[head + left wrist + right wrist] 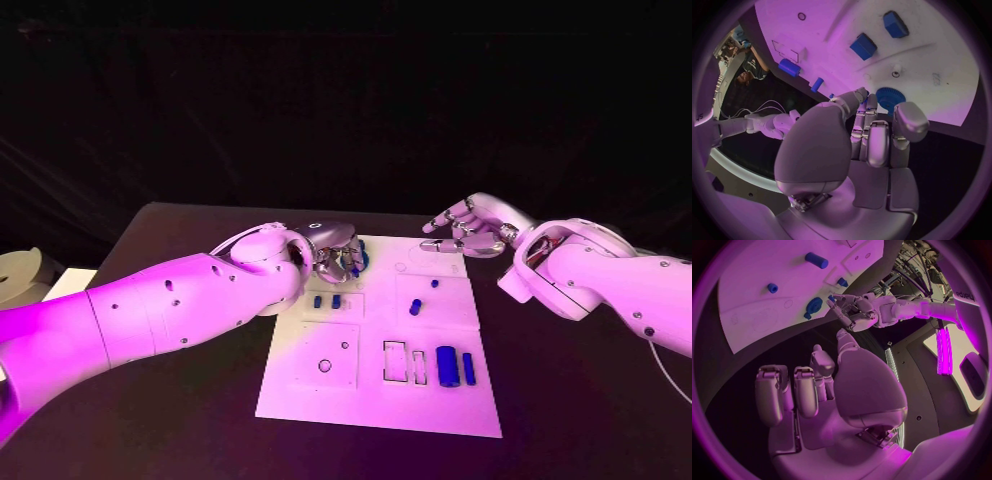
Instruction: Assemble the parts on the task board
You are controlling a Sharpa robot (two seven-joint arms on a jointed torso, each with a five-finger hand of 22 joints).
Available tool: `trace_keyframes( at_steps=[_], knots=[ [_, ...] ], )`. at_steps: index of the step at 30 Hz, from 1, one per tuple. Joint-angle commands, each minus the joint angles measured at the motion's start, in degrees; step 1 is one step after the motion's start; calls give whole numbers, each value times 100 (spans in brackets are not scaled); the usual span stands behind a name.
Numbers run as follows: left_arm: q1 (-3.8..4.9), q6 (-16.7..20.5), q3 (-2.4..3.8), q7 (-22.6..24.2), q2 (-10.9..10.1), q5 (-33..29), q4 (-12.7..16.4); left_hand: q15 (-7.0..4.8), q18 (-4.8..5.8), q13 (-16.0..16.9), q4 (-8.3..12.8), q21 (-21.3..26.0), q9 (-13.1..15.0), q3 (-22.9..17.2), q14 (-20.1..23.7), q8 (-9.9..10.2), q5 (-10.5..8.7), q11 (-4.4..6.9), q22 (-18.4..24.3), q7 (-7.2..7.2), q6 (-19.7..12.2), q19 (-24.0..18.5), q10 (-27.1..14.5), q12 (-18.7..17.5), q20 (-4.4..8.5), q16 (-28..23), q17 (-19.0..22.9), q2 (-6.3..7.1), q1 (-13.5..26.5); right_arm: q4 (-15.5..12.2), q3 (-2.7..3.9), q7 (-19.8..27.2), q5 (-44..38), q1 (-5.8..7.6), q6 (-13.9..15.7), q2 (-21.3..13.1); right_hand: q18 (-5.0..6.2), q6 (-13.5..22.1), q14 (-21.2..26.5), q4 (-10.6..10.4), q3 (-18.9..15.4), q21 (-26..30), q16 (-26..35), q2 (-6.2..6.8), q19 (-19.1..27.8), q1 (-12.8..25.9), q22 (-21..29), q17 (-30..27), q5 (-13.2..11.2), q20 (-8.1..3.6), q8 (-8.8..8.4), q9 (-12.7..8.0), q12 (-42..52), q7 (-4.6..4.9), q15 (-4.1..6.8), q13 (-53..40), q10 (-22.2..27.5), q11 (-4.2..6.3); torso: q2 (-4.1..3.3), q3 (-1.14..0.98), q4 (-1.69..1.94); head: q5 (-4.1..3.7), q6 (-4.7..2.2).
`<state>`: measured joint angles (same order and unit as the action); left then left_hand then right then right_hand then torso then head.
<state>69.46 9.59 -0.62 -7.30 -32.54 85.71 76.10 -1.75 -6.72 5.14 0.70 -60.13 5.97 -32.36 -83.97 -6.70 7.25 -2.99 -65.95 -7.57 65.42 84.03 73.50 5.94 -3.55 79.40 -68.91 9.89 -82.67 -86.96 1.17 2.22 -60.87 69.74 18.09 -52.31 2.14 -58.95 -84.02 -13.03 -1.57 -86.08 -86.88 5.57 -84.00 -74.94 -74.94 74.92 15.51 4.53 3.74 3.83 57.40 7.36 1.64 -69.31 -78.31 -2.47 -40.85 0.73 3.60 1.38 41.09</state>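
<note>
The white task board point(378, 400) lies in the middle of the black table. A blue gear point(891, 97) lies flat at its far left corner. My left hand point(335, 252) hovers low over that corner, and its fingertips point(861, 95) and thumb have closed on a small blue piece beside the gear. The right wrist view shows the same piece apart from the gear point(814, 305). My right hand point(469, 228) hangs above the board's far right edge with loosely spread fingers and nothing in them. Two blue cylinders point(447, 365) lie near the board's front right.
Two small blue blocks point(326, 300) sit left of the board's middle, and two small blue pegs point(415, 306) stand further right. Outlined slots point(395, 360) mark the board's front. A pale object point(22, 272) lies off the table's left edge.
</note>
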Motion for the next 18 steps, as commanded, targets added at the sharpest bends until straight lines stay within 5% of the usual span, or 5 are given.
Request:
trace_keyframes(
  at_steps=[1, 18],
  knots=[
    [5, 192, 33, 50, -131, -322, 124, 15, 93, 2, 5, -32, 5, -13, -237, 33, 25, -38, -14, -14, 34, 155, 14, -37, -7, 36, 7, 9, 62, -5, 0, 43, -21, -4, -59, -2, -22, -35, -467, 0, -35, 33, 22, -46, -137, -7, -678, 902, 30, 2, 17, 7, -24, 3, -1, -1, 47, 0, -2, 4, 9, 2, -3],
    [3, -80, 55, -115, -531, -476, 170, 13, 96, 10, 10, -59, 8, 7, -235, 40, 17, -31, -41, -5, 57, 154, 36, -53, -10, 40, 14, 19, 122, -4, 0, 42, -21, -4, -60, -10, -21, -40, -466, -4, -46, 35, 23, -55, -135, -9, -674, 901, 36, 2, 19, 8, -19, 2, -1, -2, 45, 1, -11, 8, -7, 39, -7]
  ],
)
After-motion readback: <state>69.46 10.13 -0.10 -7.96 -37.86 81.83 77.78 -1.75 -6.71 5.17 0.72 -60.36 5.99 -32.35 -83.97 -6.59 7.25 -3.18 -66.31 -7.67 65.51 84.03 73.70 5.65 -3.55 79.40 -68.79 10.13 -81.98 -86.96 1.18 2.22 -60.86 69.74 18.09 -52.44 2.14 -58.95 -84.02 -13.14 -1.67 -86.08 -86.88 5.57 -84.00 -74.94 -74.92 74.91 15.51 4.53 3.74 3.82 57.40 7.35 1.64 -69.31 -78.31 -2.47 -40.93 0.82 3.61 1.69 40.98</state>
